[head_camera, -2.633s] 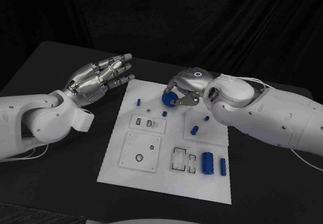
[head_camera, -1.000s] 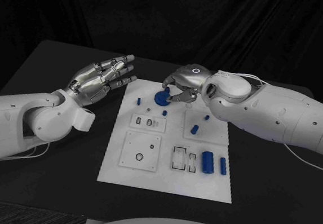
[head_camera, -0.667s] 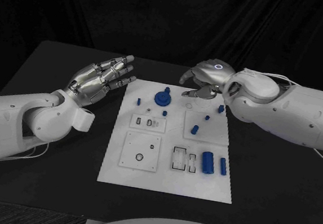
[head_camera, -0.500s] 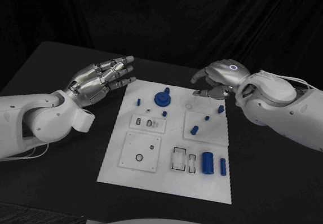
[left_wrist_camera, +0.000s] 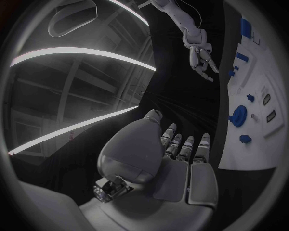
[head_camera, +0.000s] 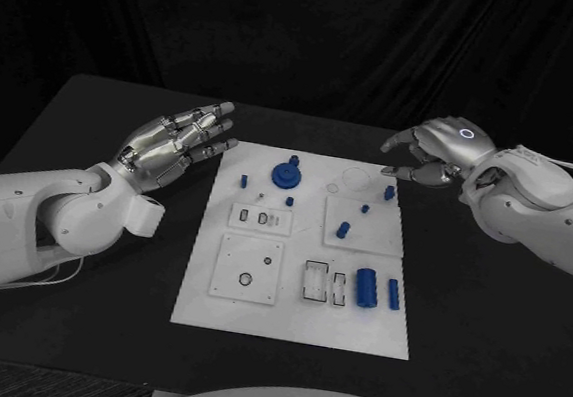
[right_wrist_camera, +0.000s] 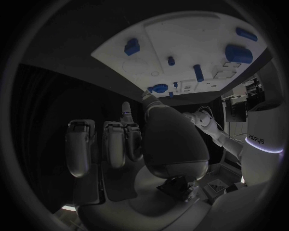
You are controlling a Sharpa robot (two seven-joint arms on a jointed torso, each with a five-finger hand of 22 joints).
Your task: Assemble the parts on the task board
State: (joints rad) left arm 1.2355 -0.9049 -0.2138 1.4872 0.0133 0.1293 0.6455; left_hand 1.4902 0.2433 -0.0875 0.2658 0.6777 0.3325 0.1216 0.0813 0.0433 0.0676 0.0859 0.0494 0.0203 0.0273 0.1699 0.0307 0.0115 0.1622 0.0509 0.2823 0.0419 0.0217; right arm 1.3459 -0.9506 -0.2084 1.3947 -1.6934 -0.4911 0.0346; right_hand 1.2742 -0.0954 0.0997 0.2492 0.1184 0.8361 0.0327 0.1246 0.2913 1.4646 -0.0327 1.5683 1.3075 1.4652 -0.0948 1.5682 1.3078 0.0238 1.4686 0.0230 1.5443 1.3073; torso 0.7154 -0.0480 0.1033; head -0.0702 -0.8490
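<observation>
A: The right hand (head_camera: 437, 150) is seen raised off the far right corner of the task board (head_camera: 293, 323), fingers (head_camera: 400, 143) curled loosely inward with nothing pinched between them.

B: And the round blue part (head_camera: 287, 174) is found seated near the board's far edge, upright, well apart from those fingers. That placement is judged done.

A: So a gap between steps is being watched. A fresh part is called for next, by the look of it.

B: Candidates are noted: a small blue piece (head_camera: 389, 192) lying just beside the right hand, and two blue cylinders (head_camera: 379, 290) resting at the near right of the board, next to open slots.

A: For the nearest piece, the hand would need to be lowered and the fingers opened around it. Which piece is meant cannot be told.

B: The left hand (head_camera: 176, 143) is held above the tabletop (head_camera: 502, 322) beside the board's far left corner, fingers spread and straight, nothing touched.
</observation>
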